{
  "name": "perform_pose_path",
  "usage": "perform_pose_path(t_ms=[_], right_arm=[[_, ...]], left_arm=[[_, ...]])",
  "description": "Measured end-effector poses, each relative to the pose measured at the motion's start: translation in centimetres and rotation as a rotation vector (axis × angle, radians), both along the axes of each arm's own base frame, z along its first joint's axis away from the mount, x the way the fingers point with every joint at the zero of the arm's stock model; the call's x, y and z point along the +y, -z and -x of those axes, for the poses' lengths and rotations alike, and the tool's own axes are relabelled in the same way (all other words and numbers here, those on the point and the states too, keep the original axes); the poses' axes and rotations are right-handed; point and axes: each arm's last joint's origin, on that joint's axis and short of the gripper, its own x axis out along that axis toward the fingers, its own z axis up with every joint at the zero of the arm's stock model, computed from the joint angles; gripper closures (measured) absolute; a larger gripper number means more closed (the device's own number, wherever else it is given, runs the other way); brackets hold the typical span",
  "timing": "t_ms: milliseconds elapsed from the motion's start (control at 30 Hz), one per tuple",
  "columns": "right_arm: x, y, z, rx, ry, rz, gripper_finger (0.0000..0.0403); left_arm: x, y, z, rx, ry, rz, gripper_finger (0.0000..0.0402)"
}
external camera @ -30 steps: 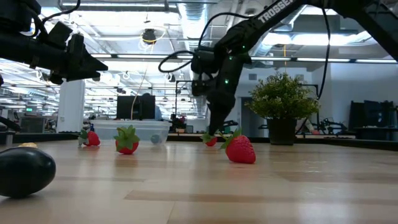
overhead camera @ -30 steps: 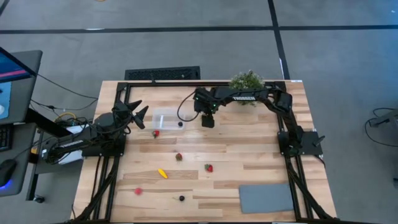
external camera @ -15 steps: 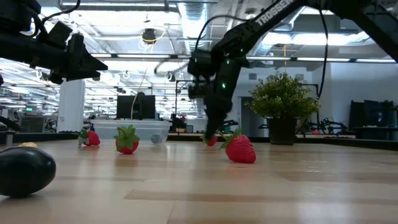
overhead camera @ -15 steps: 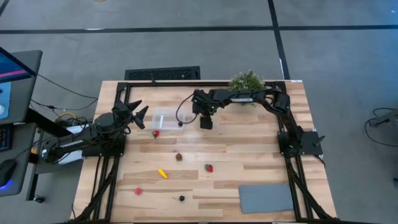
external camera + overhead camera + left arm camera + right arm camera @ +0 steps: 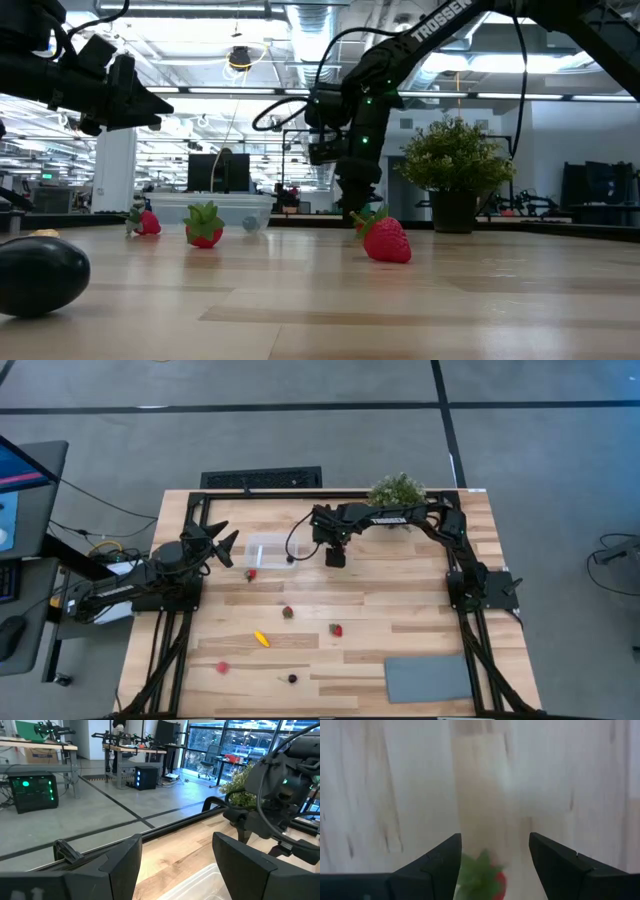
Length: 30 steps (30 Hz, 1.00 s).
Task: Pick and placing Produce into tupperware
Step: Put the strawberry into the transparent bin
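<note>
Now, high view: right pincer [image 5: 335, 556] just beside box [image 5: 266, 549], box toward left arm's side. Box long side runs left to right. Left pincer [image 5: 224, 546] near box's other end, waiting.

Low view: right pincer low over desk [image 5: 330, 310]. It slid a bit sideways since before, now behind front strawberry [image 5: 388, 241].

Left wrist view: left pincer wide, holding nothing.

Right wrist view: right pincer wide, small strawberry [image 5: 483, 877] between fingers. Cannot tell if they touch it.

A bushy green plant [image 5: 397, 489] stands just beyond the right pincer; a flat grey mat [image 5: 428, 679] lies well away from it, at the table's [image 5: 400, 590] near corner.
</note>
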Motion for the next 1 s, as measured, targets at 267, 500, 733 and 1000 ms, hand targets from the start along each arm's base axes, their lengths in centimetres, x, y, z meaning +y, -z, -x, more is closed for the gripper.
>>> perform_pose_path(t_ms=[267,500,733,1000], right_arm=[[-0.1,0.2,0.9,0.081,0.011,-0.029,0.0145],[-0.1,0.2,1.1,0.102,0.012,-0.026,0.0145],[-0.1,0.2,1.4,0.145,0.027,0.005,0.0145],[-0.1,0.2,1.4,0.142,0.028,0.006,0.0147]], left_arm=[[0.0,0.0,0.0,0.0,0.0,0.0,0.0166],[0.0,0.0,0.0,0.0,0.0,0.0,0.0166],[0.0,0.0,0.0,0.0,0.0,0.0,0.0166],[0.0,0.0,0.0,0.0,0.0,0.0,0.0166]])
